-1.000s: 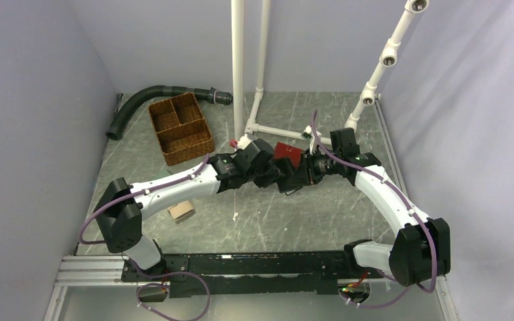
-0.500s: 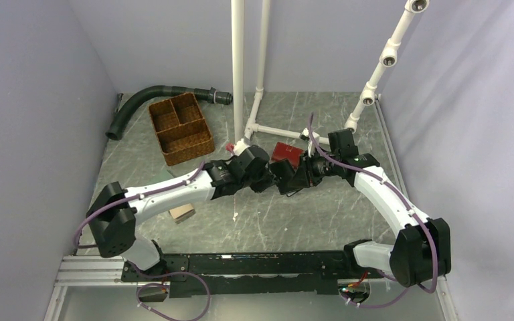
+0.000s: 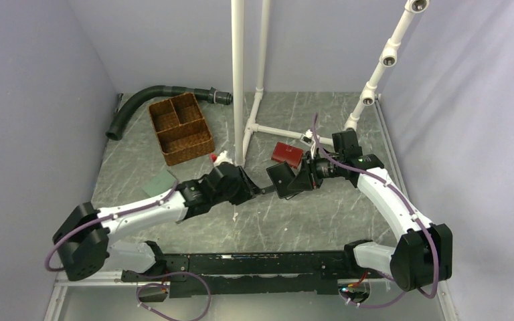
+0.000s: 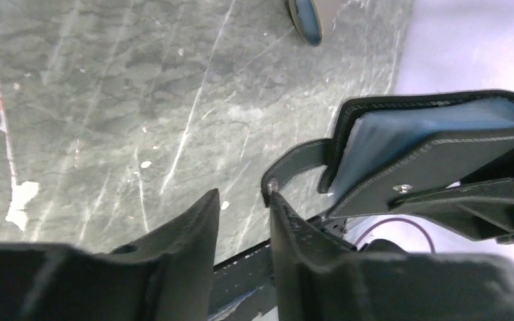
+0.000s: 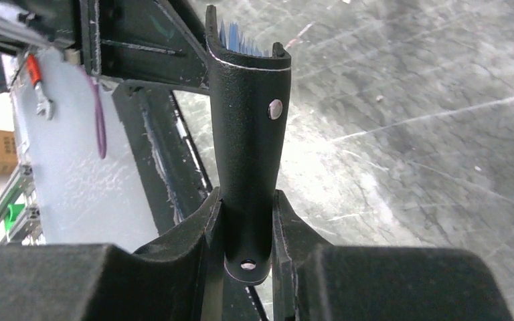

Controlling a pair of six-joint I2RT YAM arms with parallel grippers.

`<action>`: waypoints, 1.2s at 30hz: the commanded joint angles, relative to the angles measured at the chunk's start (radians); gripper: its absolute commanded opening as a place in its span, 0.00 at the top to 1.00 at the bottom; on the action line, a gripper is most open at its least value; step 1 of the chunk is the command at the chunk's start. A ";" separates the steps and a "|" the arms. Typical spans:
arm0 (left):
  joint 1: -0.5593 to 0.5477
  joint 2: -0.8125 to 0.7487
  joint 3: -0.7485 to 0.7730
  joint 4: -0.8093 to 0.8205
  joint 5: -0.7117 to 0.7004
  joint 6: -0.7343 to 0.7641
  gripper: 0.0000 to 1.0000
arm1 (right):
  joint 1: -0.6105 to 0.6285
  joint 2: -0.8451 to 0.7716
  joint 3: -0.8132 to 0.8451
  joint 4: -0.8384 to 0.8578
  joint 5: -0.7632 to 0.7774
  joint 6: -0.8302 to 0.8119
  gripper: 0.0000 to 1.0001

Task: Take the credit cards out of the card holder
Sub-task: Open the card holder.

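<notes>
Since the earlier frame the left arm (image 3: 147, 210) has drawn back toward its base, and the left gripper (image 3: 260, 191) now sits just left of the card holder (image 3: 282, 179) instead of against it. This has uncovered a green wallet (image 3: 159, 182).

1. Table (image 3: 294, 221): grey, marbled.
2. Pipe frame (image 3: 238, 73): white, rising from the far half of the table.
3. Hose (image 3: 148, 99): black, curved, at the far left.
4. Basket (image 3: 181, 128): brown, divided, just near of the hose.
5. Right gripper (image 5: 247, 221): jaws clamped on the black edge of the card holder, which is raised off the table at mid-table.
6. Card holder: partly open, with blue inner leaves (image 4: 401, 130) showing. Cards cannot be made out among them.
7. Red wallet (image 3: 286, 153): on the table just beyond the card holder.
8. Left gripper: jaws parted, with nothing between them.
9. Strap (image 4: 298, 160): hangs out from the holder. Its snap (image 4: 271, 183) touches the tip of one left finger (image 4: 288, 227).
</notes>
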 commanded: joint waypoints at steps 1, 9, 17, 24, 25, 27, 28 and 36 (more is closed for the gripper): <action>0.055 -0.156 -0.152 0.263 0.138 0.225 0.44 | -0.034 -0.024 0.066 -0.075 -0.214 -0.161 1.00; 0.069 -0.449 -0.362 0.505 0.235 0.451 0.20 | -0.048 -0.020 0.079 -0.131 -0.337 -0.238 1.00; 0.068 -0.431 -0.354 0.628 0.271 0.521 0.15 | -0.048 -0.001 0.119 -0.232 -0.413 -0.348 1.00; 0.069 -0.285 -0.330 0.803 0.360 0.529 0.17 | -0.047 0.002 0.135 -0.296 -0.465 -0.423 1.00; 0.069 -0.273 -0.330 0.819 0.370 0.532 0.17 | -0.047 0.001 0.137 -0.304 -0.466 -0.431 1.00; 0.070 -0.255 -0.328 0.840 0.381 0.534 0.18 | -0.048 0.000 0.136 -0.310 -0.473 -0.438 1.00; 0.070 -0.249 -0.328 0.850 0.382 0.531 0.19 | -0.047 -0.001 0.134 -0.312 -0.477 -0.441 1.00; 0.075 -0.225 -0.319 0.869 0.393 0.529 0.40 | -0.047 -0.001 0.134 -0.328 -0.493 -0.463 1.00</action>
